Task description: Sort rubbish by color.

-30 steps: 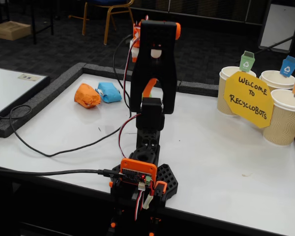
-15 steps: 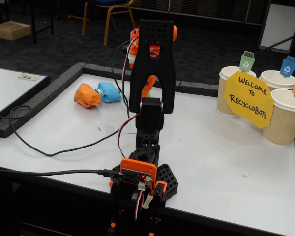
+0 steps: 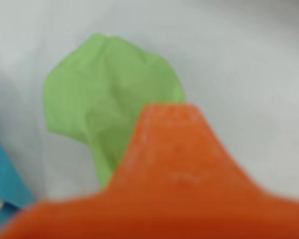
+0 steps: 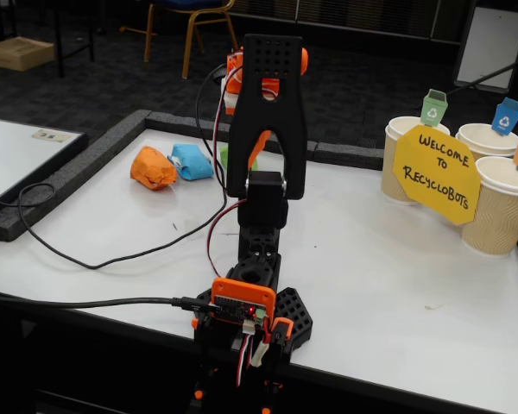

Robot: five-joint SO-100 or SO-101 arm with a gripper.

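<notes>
Arm base [image 4: 246, 315]: nearest the fixed camera, clamped at the front edge of the white table [image 4: 388, 285], with an orange board and a lit red dot on its back.
Cables [image 4: 86, 263]: black leads run from the base across the left part of the table and over its edge.
Arm [image 4: 268, 121]: black, standing upright and folded forward over the table's middle; it hides most of what lies right behind it.
Pincer [image 3: 167, 112]: in the wrist view only one blurred orange finger [image 3: 174, 164] shows, rising from the bottom edge; I cannot tell how wide the pincer stands, nor whether it has hold of anything.
Green wad [image 3: 107, 99]: lies on the white table just under and beyond the orange finger tip, which overlaps its lower right part; whether they touch cannot be told. In the fixed view only a sliver of green [image 4: 225, 156] peeps out left of the arm.
Light blue wad [image 4: 191, 161]: just left of the green one in the fixed view, and at the lower left edge of the wrist view [image 3: 5, 179].
Orange wad [image 4: 152, 167]: touching the blue wad's left side, at the far left of the table.
Paper cups [image 4: 501, 207]: three at the far right, each with a small coloured recycling tag [image 4: 433, 107].
Yellow sign [image 4: 435, 175]: leans in front of the cups, reading "Welcome to Recyclobots".
Chair [image 4: 190, 21]: on the dark floor beyond the table.
</notes>
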